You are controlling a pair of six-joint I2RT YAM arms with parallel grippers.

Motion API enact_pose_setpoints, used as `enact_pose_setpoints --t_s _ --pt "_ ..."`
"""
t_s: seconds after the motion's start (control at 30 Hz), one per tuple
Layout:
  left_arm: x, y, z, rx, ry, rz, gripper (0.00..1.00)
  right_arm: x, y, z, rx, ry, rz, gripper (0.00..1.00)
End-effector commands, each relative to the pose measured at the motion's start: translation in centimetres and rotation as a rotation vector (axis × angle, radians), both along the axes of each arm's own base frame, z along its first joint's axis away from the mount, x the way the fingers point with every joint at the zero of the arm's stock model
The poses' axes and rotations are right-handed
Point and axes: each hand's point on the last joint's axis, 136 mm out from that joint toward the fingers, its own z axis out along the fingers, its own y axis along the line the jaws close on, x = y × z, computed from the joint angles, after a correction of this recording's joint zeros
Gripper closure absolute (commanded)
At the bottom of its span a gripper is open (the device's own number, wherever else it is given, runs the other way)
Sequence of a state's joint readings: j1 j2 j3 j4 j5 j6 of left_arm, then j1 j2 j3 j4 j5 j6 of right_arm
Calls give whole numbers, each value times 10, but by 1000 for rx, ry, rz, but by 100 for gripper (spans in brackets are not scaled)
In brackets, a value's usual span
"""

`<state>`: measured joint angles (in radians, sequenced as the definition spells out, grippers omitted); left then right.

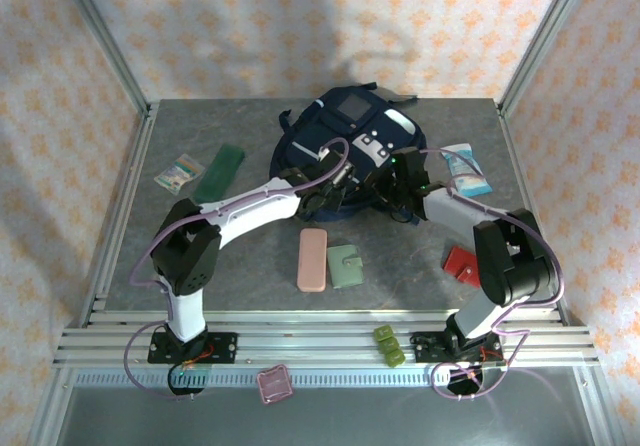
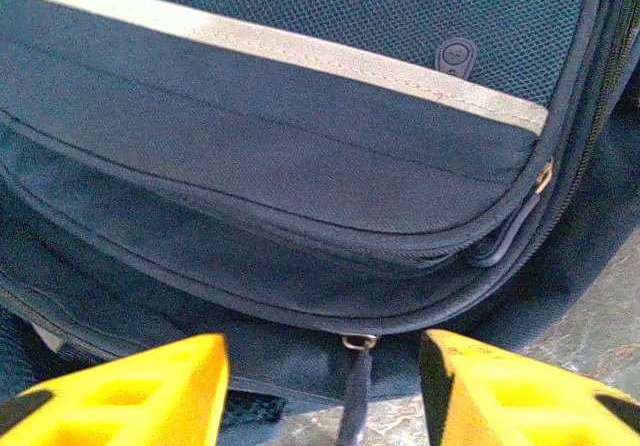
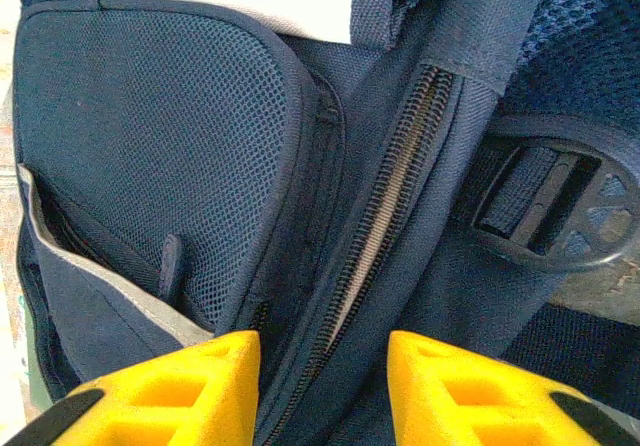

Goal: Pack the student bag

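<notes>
Both partly open and empty, my left tool (image 2: 325,344) and right tool (image 3: 323,338) meet at the near edge of the large navy-blue fabric backpack (image 1: 350,126) lying far-centre on the grey surface (image 1: 250,266), its dark zip pull (image 2: 352,386) between my left tool's jaws.

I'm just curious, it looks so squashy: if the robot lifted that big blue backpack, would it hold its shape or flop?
Probably flop: the student bag is soft woven fabric, creased and sagging along its zipper. It likely drags rather than slides if pushed, lying flat on the table. Rolling or tipping seems unlikely.
</notes>
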<state>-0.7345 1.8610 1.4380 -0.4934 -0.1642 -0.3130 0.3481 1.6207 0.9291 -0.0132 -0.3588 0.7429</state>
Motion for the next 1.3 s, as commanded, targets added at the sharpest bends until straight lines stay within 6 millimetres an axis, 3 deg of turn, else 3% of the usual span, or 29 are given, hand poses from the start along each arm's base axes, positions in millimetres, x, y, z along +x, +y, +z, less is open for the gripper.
enact_pose_setpoints --t_s 0.0,0.3,0.37,0.43,0.57,0.7,0.8,0.83,0.9,1.03,1.27 --pt "-4 6 -1 19 23 -7 40 0 -1 -8 -8 -2 -3 63" --pt "-10 -8 -20 -14 101 -58 44 1 -3 -10 -20 3 -14 63" --pt "-11 -7 -20 -8 113 -57 42 1 -2 -12 -18 7 -13 63" --pt "-11 -3 -35 38 142 -50 42 1 -2 -12 -14 8 -13 63" --pt "-11 -2 -42 57 149 -45 47 1 -2 -11 -14 5 -15 64" --pt "-6 -5 -44 52 143 -45 62 1 -2 -11 -14 6 -17 64" --pt "-4 -8 -44 51 143 -53 92 0 -3 -12 -14 10 -19 65" --pt "-4 -8 -46 56 147 -51 94 0 -3 -12 -15 10 -16 65" --pt "-5 -7 -47 63 157 -51 92 -1 -3 -13 -19 11 -16 65" --pt "-9 -2 -51 83 169 -54 75 -1 -4 -15 -22 14 -18 65" --pt "-14 4 -60 110 192 -56 81 0 -2 -17 -14 17 -15 65"
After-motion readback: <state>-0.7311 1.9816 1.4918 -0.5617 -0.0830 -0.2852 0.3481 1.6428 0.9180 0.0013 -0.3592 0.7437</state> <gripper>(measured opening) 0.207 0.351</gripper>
